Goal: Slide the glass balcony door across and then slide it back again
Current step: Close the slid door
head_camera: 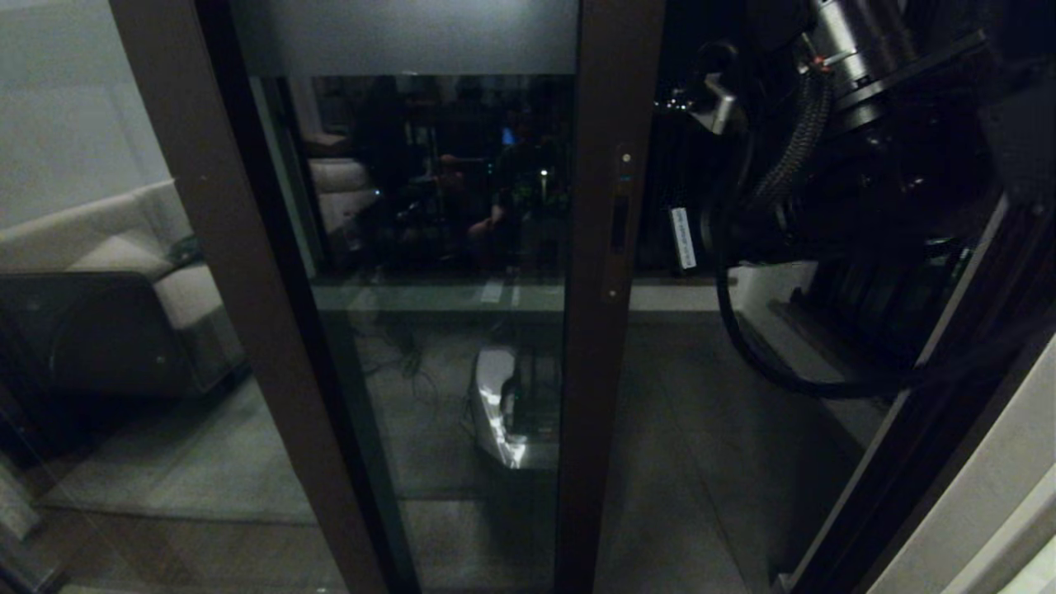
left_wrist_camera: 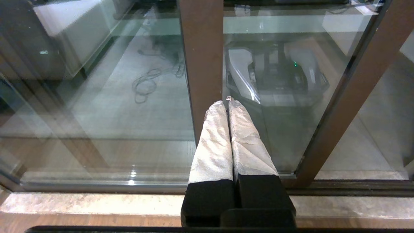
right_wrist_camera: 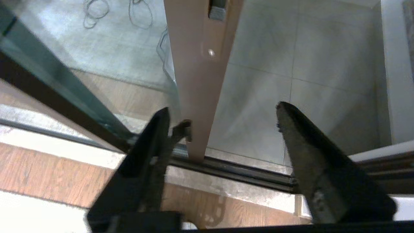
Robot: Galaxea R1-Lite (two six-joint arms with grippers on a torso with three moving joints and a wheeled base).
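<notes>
- We count one glass balcony door, two pincers, and one further brown-framed pane to its left, through which a pale sofa shows.
- The door is a tall glass panel in a dark brown frame, with a frosted band across its top and a narrow recessed handle slot in its right-hand edge stile.
- It stands in the middle of the head view, its edge stile upright; to the right of that stile the doorway is open onto a tiled balcony floor.
- In the glass we see reflections of a dim room and of the robot's white base.
- The right pincer has its dark fingers spread wide and grips nothing; in the right wrist view the foot of the stile sits between them, and we cannot tell whether either finger touches it.
- The right arm fills the upper right of the head view.
- The left pincer is parked low in front of the glass, its white-wrapped fingers pressed together on nothing.
- Below the door run a dark sliding track and a pale stone sill, with wood-look floor on the near side.
</notes>
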